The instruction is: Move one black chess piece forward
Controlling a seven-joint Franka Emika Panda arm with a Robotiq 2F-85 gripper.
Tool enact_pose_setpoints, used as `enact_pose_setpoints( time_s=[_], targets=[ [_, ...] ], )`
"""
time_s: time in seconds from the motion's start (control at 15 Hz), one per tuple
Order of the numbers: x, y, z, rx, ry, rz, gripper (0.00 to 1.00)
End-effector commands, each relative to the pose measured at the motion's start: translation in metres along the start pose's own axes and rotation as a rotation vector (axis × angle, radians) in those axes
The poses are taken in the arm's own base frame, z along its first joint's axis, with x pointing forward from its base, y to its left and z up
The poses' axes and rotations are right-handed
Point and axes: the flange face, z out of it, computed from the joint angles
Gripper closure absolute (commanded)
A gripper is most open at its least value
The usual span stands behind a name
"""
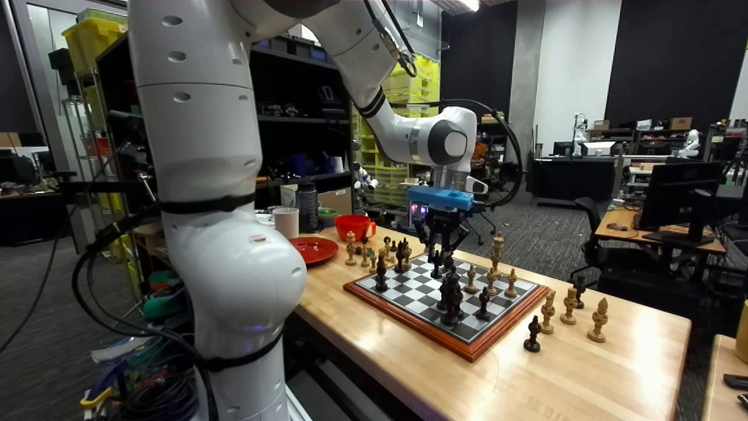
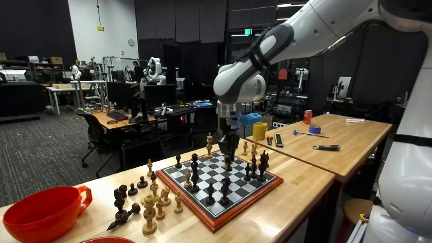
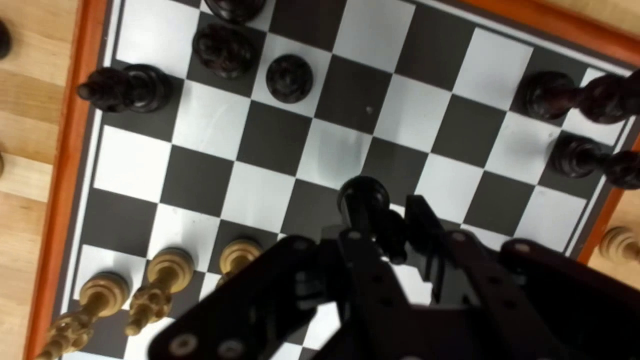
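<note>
Black fingers [image 3: 422,220] stand narrow over a checkered, wood-framed board [image 3: 69,130], with 1 round-based black chess piece [image 3: 365,197] between them.

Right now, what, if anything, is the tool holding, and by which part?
It cannot be told: the upper part of one black chess piece shows between the jaws of the tool, but contact is unclear.

The table [image 1: 555,389], pale wood, carries the board [image 2: 216,175]. Along one edge of the board, near it, are tan pieces [image 2: 149,217] and black pieces [image 2: 132,191], at least one black one on its side. Farther from the board, past these, sit the bowl [image 2: 47,219] and plate [image 1: 315,250], both red. Near the board's opposite edge stand three tan pieces [image 1: 570,304] and two black pieces [image 1: 532,335]
</note>
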Motion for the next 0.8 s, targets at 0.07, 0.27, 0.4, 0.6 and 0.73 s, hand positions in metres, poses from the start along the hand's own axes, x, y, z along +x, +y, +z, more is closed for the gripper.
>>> enact_pose_setpoints(
  time_s=[0.07, 0.27, 0.4, 0.6, 0.73],
  targets=[
    [-0.037, -0.031, -0.012, 0.021, -0.033, -0.149, 0.94],
    [-0.046, -0.048, -0.008, 0.024, -0.037, -0.233, 0.94],
    [-0.047, -0.058, -0.005, 0.024, -0.032, -0.279, 0.94],
    [-0.047, -0.072, -0.002, 0.026, -0.031, -0.334, 0.94],
    [-0.046, -0.079, 0.001, 0.028, -0.034, -0.363, 0.94]
  ],
)
